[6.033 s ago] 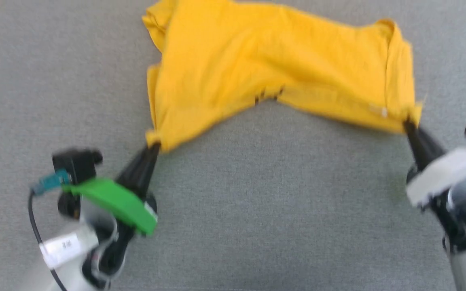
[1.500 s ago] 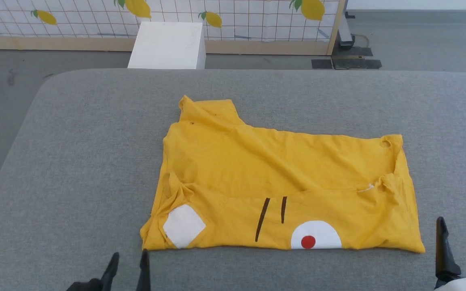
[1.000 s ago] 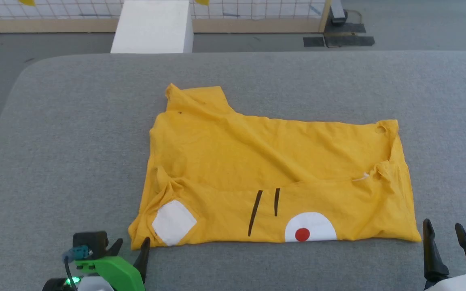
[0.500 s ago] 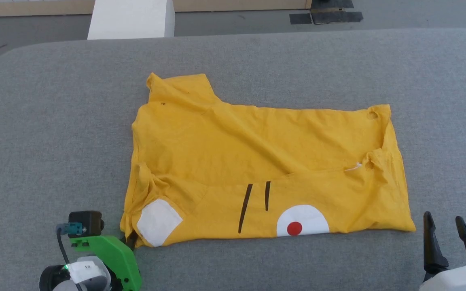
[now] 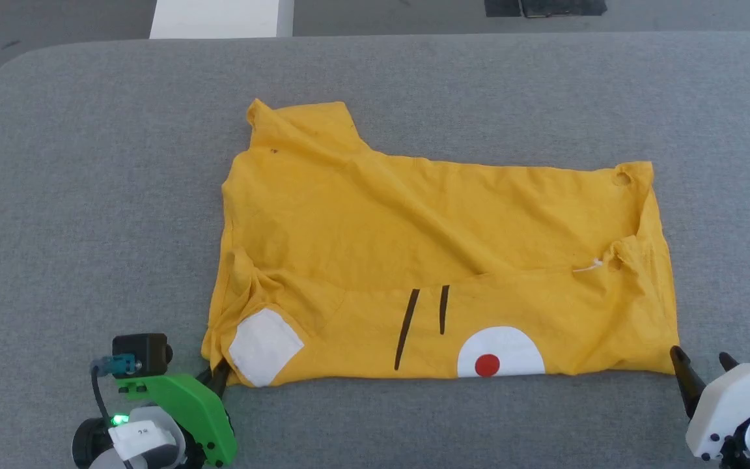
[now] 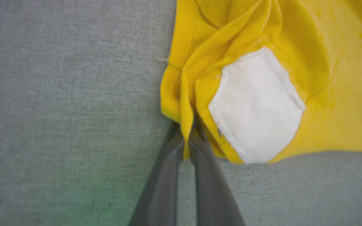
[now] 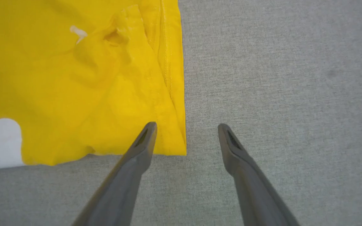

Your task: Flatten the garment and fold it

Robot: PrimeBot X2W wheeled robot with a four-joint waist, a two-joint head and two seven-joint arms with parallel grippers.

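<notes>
The left pincer [image 6: 185, 131], apart beside the cloth a second ago, has now closed on the bunched corner of the garment [image 5: 440, 260] at the lower left of the head view, just beside the white patch [image 6: 256, 106]; the garment lies mid-frame on the grey desk [image 5: 88, 195], its near strip turned over; the right pincer [image 7: 187, 125] remains apart at the lower right corner, one finger over the hem, gripping nothing; so one corner looks secured, and the other grasp is probably next.
</notes>
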